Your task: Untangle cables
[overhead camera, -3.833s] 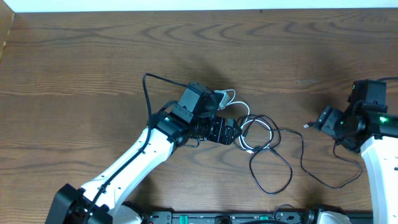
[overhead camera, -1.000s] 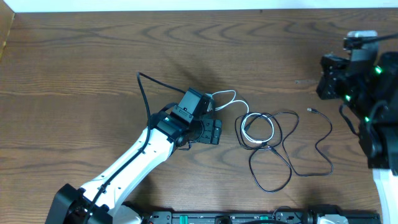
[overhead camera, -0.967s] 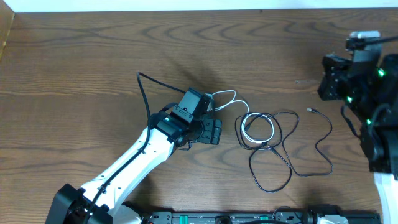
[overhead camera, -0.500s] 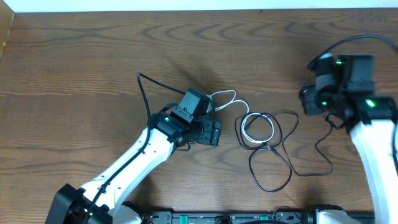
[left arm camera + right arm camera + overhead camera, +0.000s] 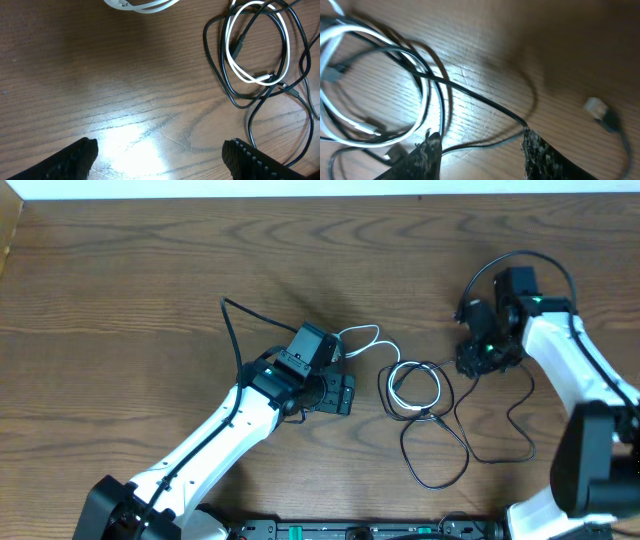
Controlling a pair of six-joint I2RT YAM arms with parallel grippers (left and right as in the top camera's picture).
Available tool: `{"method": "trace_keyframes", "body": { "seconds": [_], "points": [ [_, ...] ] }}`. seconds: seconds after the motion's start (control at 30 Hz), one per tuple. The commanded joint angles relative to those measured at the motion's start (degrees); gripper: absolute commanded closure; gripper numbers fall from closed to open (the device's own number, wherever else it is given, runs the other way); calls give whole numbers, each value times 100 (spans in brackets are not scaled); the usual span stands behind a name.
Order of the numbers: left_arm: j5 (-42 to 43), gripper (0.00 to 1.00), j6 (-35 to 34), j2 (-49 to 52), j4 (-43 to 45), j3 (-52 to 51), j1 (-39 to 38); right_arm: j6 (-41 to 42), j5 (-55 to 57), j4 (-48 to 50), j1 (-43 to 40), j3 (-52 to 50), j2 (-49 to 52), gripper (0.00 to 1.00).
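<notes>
The cables lie tangled at mid-table: a white cable coiled in a ring, with its other end looped near the left arm, and thin black cables looped through and below it. My left gripper is open and empty just left of the tangle; its wrist view shows the white coil and black loops ahead to the right. My right gripper is open at the tangle's right edge. In its wrist view a black cable runs between the open fingers, and a small plug lies to the right.
A thicker black wire arcs from the left arm over the table. A black cable strand trails right, under the right arm. The table's back edge meets a white wall.
My right arm has swung from the far right edge down and left to the tangle's right side. The left arm and the cables have stayed still in the last second.
</notes>
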Motion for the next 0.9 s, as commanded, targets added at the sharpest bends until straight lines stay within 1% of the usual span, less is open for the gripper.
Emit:
{"method": "trace_keyframes", "body": {
  "seconds": [0.0, 0.2, 0.43, 0.5, 0.57, 0.6, 0.7, 0.77, 0.87],
  "points": [
    [-59, 16, -52, -31, -15, -13, 13, -219, 31, 7, 33, -11, 332, 50],
    [-57, 16, -55, -31, -15, -13, 13, -216, 542, 466, 37, -11, 693, 52],
    [-57, 16, -55, -31, -15, -13, 13, -214, 542, 649, 37, -11, 691, 51],
    [-57, 16, -55, -31, -13, -13, 13, -214, 540, 627, 39, -11, 691, 54],
    [-57, 16, -55, -31, -15, -13, 13, -212, 402, 555, 39, -11, 691, 60],
    [-57, 16, -55, -31, -15, -13, 13, -212, 280, 514, 39, -11, 691, 62],
    [-57, 16, -55, -31, -15, -13, 13, -205, -48, 446, 39, -35, 691, 59],
    [-57, 16, -55, -31, -15, -13, 13, -125, -61, 560, 39, -144, 693, 55],
    [-55, 16, -55, -31, -20, -13, 13, -125, -57, 866, 37, -409, 693, 55]
  ]
}}
